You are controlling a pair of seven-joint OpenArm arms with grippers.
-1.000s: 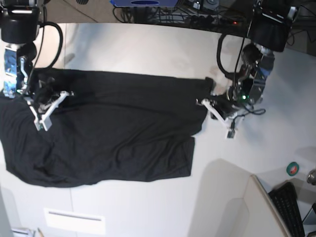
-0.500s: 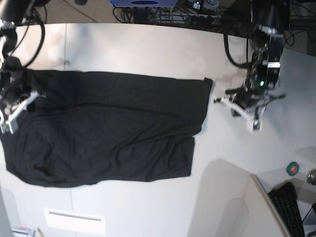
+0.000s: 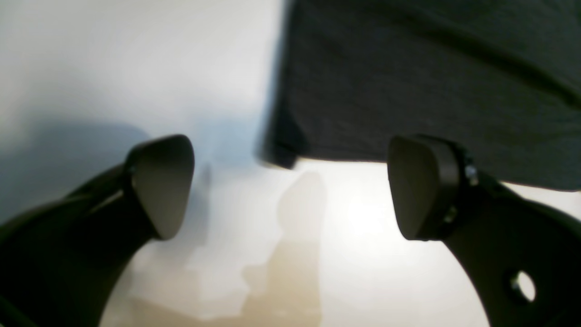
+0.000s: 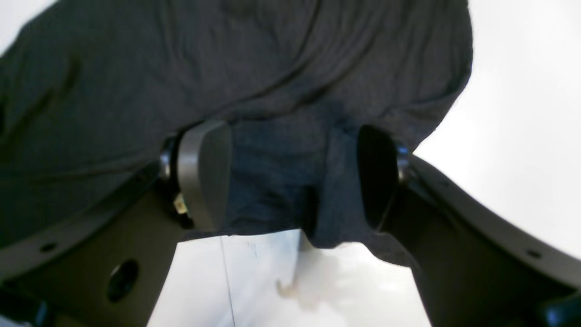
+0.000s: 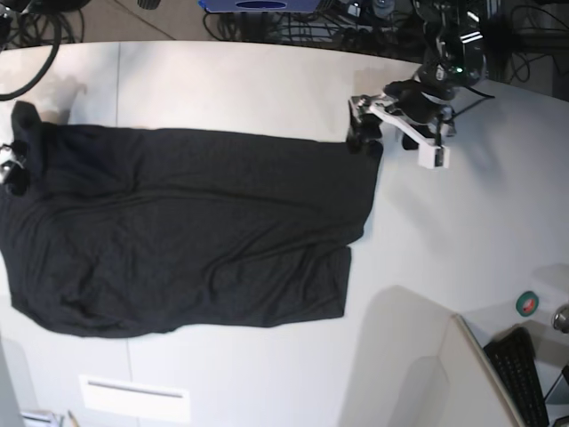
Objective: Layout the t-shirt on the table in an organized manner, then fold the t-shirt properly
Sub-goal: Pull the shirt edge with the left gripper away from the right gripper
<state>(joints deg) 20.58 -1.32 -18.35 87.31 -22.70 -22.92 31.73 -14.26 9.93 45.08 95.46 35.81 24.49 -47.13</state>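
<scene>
The black t-shirt [image 5: 196, 231] lies spread over the off-white table [image 5: 267, 80], print side hidden. My left gripper [image 5: 366, 132] hovers at the shirt's far right corner. In the left wrist view it [image 3: 290, 186] is open and empty, with that corner [image 3: 281, 154] lying ahead between the fingers. My right gripper [image 5: 11, 167] is at the shirt's far left end. In the right wrist view it [image 4: 290, 177] is open over a bunched fold of the shirt [image 4: 281, 190], which lies on the table. The tag does not show.
A green tape roll [image 5: 527, 303] and a black keyboard [image 5: 524, 374] sit at the front right beside a raised pale panel [image 5: 418, 356]. Cables [image 5: 356, 27] run behind the table's far edge. A thin dark seam [image 4: 227, 281] crosses the tabletop.
My left gripper moved away from the shirt, then up and back to its far right corner. My right gripper moved left.
</scene>
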